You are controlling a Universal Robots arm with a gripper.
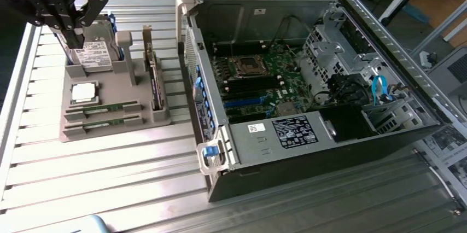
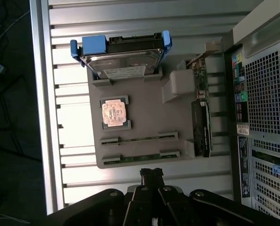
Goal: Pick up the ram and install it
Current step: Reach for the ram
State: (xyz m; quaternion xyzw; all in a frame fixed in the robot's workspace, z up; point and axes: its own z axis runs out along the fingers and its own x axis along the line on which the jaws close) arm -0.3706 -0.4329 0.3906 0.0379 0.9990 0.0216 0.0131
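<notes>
Two ram sticks, thin green boards, stand on edge in the slots of a grey holder tray (image 1: 109, 134): one ram stick (image 1: 102, 108) and a second (image 1: 102, 126) beside it. In the wrist view they are the ram stick (image 2: 140, 139) and the one nearest the fingers (image 2: 140, 157). My black gripper (image 1: 71, 37) hangs above the near end of the tray, over the ram sticks. Its fingertips (image 2: 151, 173) are pressed together, shut on nothing, and hover high above the tray's near edge.
The tray also holds a silver CPU (image 1: 82, 93) and a dark expansion card (image 1: 153, 77). An open computer case (image 1: 219, 151) lies at the exterior view's right, motherboard (image 1: 255, 80) exposed with cables and drive cages. All rests on a ribbed metal table (image 1: 109, 189).
</notes>
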